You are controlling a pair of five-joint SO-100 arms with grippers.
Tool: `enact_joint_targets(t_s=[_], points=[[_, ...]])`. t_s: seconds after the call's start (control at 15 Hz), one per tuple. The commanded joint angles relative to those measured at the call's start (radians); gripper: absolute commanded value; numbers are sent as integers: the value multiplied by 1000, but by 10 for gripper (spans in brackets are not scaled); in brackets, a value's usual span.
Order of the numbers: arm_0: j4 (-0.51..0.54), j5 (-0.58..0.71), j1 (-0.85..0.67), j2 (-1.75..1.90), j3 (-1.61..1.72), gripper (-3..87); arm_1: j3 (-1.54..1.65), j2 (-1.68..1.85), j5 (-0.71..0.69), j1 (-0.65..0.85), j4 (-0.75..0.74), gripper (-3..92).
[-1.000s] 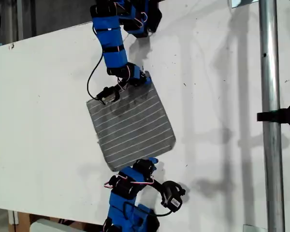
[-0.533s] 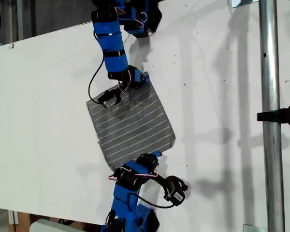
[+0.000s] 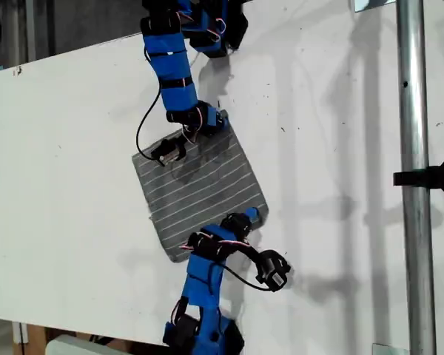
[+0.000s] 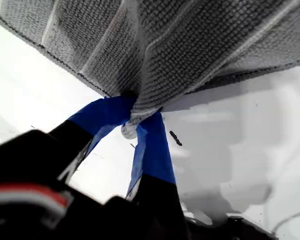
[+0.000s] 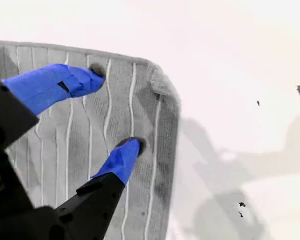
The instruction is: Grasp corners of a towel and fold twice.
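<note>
On the white table (image 3: 74, 148), the towel (image 3: 200, 188) lay flat as you watched: my first gripper (image 4: 140, 122) had clamped a corner (image 4: 142, 107) and bunched it, while my second gripper (image 5: 117, 107) rested parted fingertips (image 5: 125, 152) on another corner (image 5: 160, 85), at the exterior view's top.

Lighting bright and even. The white table (image 3: 333, 111) carries soft grey shadows. Both wrist views blur at close range.
</note>
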Motion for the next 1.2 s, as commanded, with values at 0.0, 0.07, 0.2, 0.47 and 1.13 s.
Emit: enact_joint_targets(t_s=[0.0,0.07,0.2,0.47,1.13], points=[[-46,9,-54,-51,-60,225,-55,0,23,-34,-12,-3],[-71,8,-58,-83,-63,225,-60,3,31,-43,-6,-3],[-109,-11,-58,-146,-66,218,-75,9,43,-57,8,-3],[-132,-78,-40,-216,-58,32,-89,18,57,-71,18,-3],[-34,-43,206,107,-64,-31,-425,23,252,-322,238,-3]])
